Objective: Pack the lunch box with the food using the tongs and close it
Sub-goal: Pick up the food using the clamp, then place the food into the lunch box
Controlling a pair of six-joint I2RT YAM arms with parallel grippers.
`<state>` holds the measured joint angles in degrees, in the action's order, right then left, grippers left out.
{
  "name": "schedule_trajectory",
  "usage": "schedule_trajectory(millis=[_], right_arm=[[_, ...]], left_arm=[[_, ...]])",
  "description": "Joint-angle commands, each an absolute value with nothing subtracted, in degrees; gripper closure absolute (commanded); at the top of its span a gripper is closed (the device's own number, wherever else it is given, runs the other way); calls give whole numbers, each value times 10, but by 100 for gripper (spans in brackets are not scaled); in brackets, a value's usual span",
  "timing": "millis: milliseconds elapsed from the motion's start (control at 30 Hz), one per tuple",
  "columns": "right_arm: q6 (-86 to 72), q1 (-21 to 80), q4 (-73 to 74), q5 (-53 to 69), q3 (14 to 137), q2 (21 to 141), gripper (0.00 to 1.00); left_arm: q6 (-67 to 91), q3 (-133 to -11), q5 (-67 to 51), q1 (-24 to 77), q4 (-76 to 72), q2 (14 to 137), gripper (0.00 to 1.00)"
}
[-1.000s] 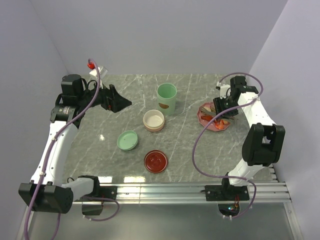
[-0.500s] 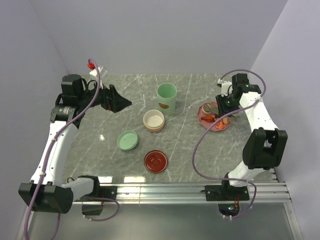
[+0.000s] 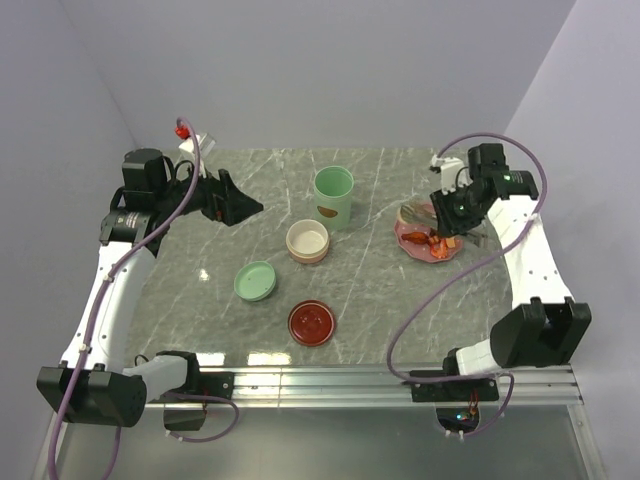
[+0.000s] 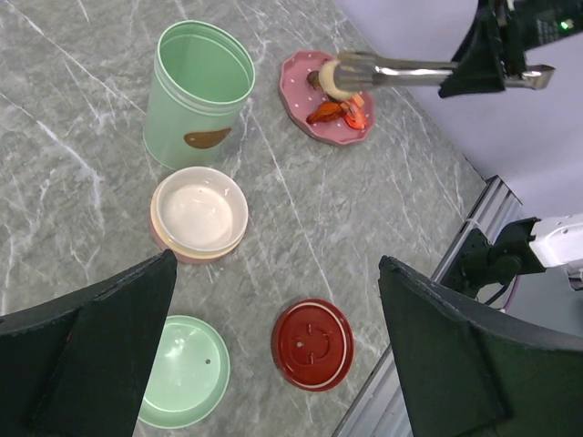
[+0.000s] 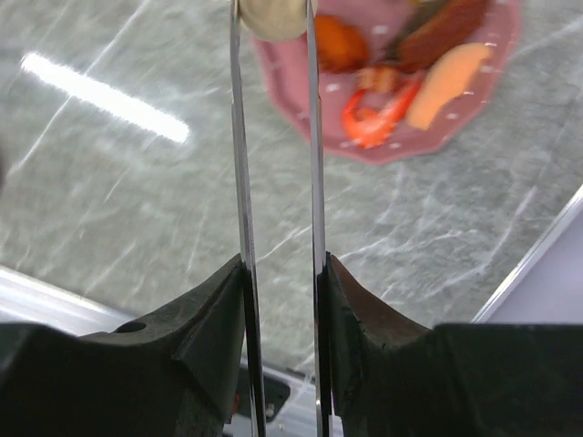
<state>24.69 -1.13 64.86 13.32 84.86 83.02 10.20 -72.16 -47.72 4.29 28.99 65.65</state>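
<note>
Right claw (image 5: 278, 273) clamps the silver tongs (image 4: 410, 69), whose tips pinch a pale round piece (image 5: 271, 16) above the pink plate's (image 4: 301, 105) rim. Other food (image 5: 383, 114) lies on the plate. Left claw (image 3: 232, 203) hangs wide open over the bench's (image 3: 380, 300) left side.

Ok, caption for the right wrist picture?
Right gripper squeezes silver tongs around a pale round bite at the pink plate.

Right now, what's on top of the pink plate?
Orange, red and brown food pieces lie on the pink plate. The tongs pinch a pale round piece over its edge. Whatever sits under that piece is hidden.
</note>
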Motion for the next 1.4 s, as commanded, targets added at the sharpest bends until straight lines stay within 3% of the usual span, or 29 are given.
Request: schedule_trajectory(millis=[0, 200, 433, 667, 1367], right_arm=[[277, 42, 718, 154, 868, 781, 57], [252, 160, 744, 176, 860, 747, 57], [227, 222, 722, 230, 880, 782, 57], [164, 318, 639, 168, 921, 845, 57], [127, 339, 604, 108, 1018, 1004, 57]], left_arm=[[106, -750, -476, 41, 297, 649, 1], [104, -750, -456, 41, 308, 642, 1], [101, -762, -468, 41, 333, 664, 1], [120, -758, -460, 41, 320, 662, 0], [110, -752, -458, 40, 313, 652, 0]])
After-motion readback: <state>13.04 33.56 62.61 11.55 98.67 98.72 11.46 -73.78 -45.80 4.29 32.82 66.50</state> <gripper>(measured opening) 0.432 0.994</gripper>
